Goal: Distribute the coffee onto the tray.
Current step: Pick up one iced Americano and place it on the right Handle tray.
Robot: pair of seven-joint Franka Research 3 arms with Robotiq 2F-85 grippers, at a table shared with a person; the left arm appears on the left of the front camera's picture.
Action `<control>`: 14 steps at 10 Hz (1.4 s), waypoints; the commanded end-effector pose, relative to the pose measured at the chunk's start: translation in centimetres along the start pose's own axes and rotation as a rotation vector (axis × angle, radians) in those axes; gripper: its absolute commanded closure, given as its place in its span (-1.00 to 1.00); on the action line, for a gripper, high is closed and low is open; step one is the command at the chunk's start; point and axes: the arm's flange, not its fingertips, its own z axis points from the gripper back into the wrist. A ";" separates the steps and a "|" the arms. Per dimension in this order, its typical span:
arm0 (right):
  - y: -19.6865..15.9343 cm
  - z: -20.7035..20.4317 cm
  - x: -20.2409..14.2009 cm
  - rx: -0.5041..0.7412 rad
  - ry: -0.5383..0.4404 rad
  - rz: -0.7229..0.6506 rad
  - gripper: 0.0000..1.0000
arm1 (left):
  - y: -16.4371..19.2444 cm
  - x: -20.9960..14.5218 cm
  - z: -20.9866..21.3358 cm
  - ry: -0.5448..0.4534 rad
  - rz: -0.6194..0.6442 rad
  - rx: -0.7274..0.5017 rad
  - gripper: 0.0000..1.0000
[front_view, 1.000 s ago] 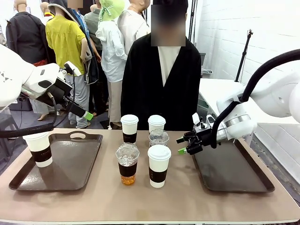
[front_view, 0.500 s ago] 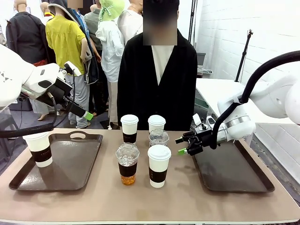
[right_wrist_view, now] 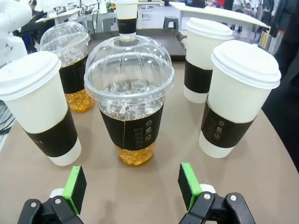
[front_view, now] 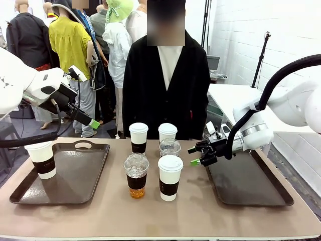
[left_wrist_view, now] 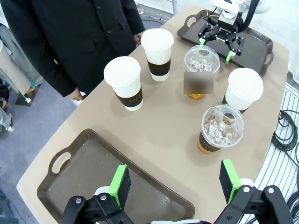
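While one white paper cup (front_view: 41,159) with a dark sleeve stands on the left tray (front_view: 75,181), at its left edge, the other five cups stand in a group on the bare surface (front_view: 165,216) between the two trays. At the back of this group are two white paper cups (front_view: 138,137) side by side, and a clear dome-lidded cup (front_view: 170,147) stands just in front of the right one. At the front there is a second clear cup (front_view: 136,174) with amber drink and ice. Just beside it, on the right, stands the last white paper cup (front_view: 170,176).

The right fingers (front_view: 194,161) come in low from the side of the right tray (front_view: 251,186) and point at the group. They are wide open and hold nothing. In the right wrist view the clear dome-lidded cup stands straight ahead of their green pads (right_wrist_view: 189,184), near but apart from them.

The left fingers (front_view: 95,123) hang high above the left tray. They are also spread wide and empty, and the left wrist view looks down between them at the tray and the grouped cups.
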 end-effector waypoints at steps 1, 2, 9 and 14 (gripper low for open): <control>-0.1 -0.5 -0.1 0.011 -0.014 0.002 -1.00 | 0.1 -0.1 0.0 0.001 0.003 -0.008 -1.00; -0.1 -1.0 -0.5 0.008 -0.032 0.009 -1.00 | 0.1 -0.1 0.0 0.001 0.003 -0.008 -1.00; 0.9 -3.6 -2.5 -0.041 -0.136 0.022 -1.00 | 0.1 -0.1 0.0 0.001 0.003 -0.008 -1.00; 0.6 -4.5 -2.5 -0.069 -0.169 0.015 -1.00 | 0.1 -0.1 0.0 0.001 0.003 -0.008 -1.00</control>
